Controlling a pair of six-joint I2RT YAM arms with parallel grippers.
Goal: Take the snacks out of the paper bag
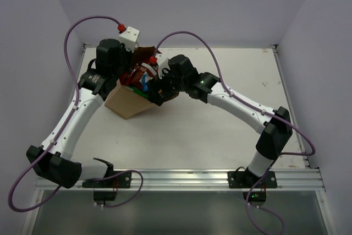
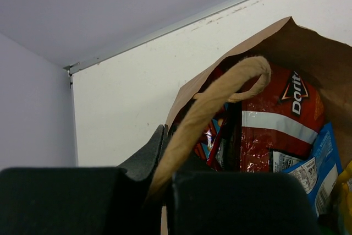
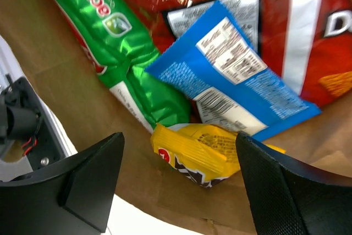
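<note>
The brown paper bag (image 1: 127, 103) lies tilted with its mouth toward the back. My left gripper (image 1: 133, 73) is shut on the bag's twisted paper handle (image 2: 220, 100) and holds the mouth open. Inside are the orange-red Doritos bag (image 2: 280, 116), a blue packet (image 2: 320, 160), a green chip bag (image 3: 118, 42) and a small yellow packet (image 3: 206, 152). My right gripper (image 1: 158, 89) is open at the bag's mouth. In the right wrist view its jaws stand either side of the yellow packet without touching it. The blue packet (image 3: 236, 75) lies just behind.
The bag's inner paper wall (image 3: 60, 97) runs under and beside the right gripper's fingers (image 3: 88, 182). The white table (image 1: 220, 130) extends to the right and front of the bag. Purple walls (image 1: 220, 4) and a raised table rim (image 2: 181, 23) stand behind it.
</note>
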